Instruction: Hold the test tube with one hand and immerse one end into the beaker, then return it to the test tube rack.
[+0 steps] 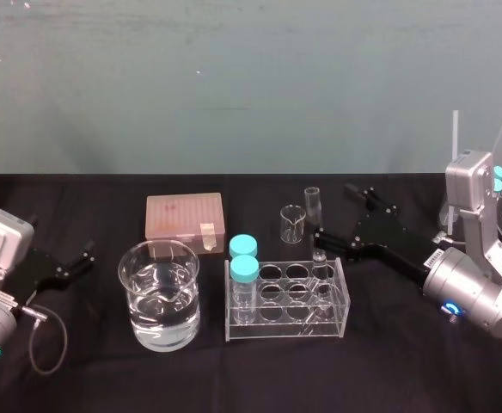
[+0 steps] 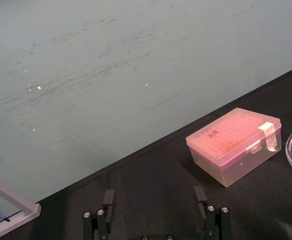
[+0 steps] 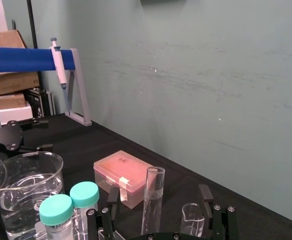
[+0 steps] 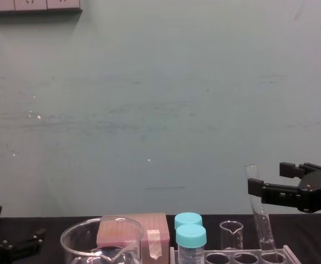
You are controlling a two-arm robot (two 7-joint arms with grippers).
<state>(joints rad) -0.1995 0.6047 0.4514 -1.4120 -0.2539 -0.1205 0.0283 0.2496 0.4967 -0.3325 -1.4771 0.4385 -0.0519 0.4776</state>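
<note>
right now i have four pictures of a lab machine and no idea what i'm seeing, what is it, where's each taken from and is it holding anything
It is a robot with two arms, each ending in a two-fingered tool. One picture looks down from its head, one across from its chest, one from each wrist. On the table stand a large beaker holding clear liquid, a pink box, a small beaker and a test tube rack holding two teal-capped vials and a test tube. The right tool is open close to the test tube; the left tool sits open at the table's left side. Nothing is held.
</note>
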